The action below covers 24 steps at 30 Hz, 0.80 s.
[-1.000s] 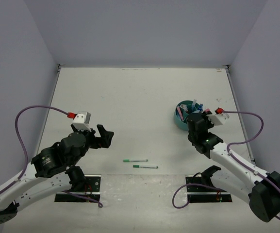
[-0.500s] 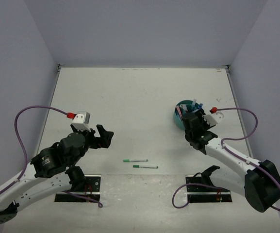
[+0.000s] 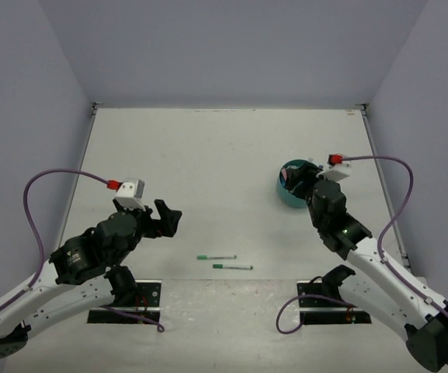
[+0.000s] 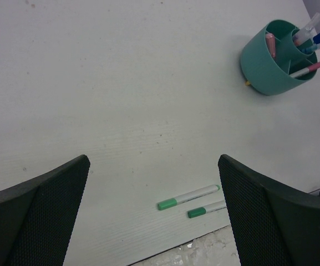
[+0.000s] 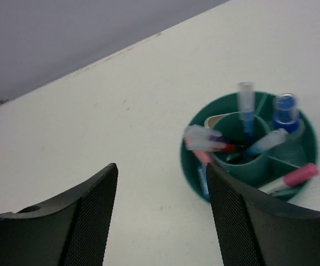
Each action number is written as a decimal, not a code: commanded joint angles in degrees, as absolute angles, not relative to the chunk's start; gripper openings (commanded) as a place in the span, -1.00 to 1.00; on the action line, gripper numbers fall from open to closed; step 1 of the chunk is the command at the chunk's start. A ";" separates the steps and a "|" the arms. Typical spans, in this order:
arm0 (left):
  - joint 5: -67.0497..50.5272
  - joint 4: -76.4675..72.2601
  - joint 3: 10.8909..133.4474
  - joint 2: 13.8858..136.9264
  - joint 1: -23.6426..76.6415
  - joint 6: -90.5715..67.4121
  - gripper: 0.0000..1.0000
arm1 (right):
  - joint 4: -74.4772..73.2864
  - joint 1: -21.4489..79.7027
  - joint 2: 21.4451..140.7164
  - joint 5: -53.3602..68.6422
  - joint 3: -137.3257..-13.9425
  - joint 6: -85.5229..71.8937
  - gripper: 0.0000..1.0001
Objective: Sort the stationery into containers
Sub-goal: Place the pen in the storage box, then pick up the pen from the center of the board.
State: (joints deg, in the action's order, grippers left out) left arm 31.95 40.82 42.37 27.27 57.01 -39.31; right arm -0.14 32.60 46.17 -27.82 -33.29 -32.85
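The right hand [image 5: 161, 172], fingers apart and empty, is right by the teal cup [image 4: 262, 72] of what look like pens [image 5: 293, 178] near the worktop's [image 3: 208, 155] right edge, and two green pens [image 3: 217, 257] lie by its near edge.

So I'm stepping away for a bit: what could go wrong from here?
The two green pens lie close together, nearly parallel; a grab at one could nudge or catch the other.
They lie near the table's near edge, so a push might roll one off.
The open right hand is close to the cup, where a pink-capped pen leans over the rim; a stray move could knock it out.
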 commanded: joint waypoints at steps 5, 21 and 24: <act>39.58 43.08 43.53 22.77 56.89 -42.93 1.00 | -13.89 53.33 65.44 1.37 -45.68 -1.89 0.23; 42.01 44.65 43.36 16.64 56.87 -45.35 1.00 | -27.83 73.68 101.59 -2.38 -69.68 2.55 -0.10; 41.81 44.45 43.33 16.90 56.87 -45.06 1.00 | -28.52 74.12 103.24 -2.77 -70.94 2.66 -0.12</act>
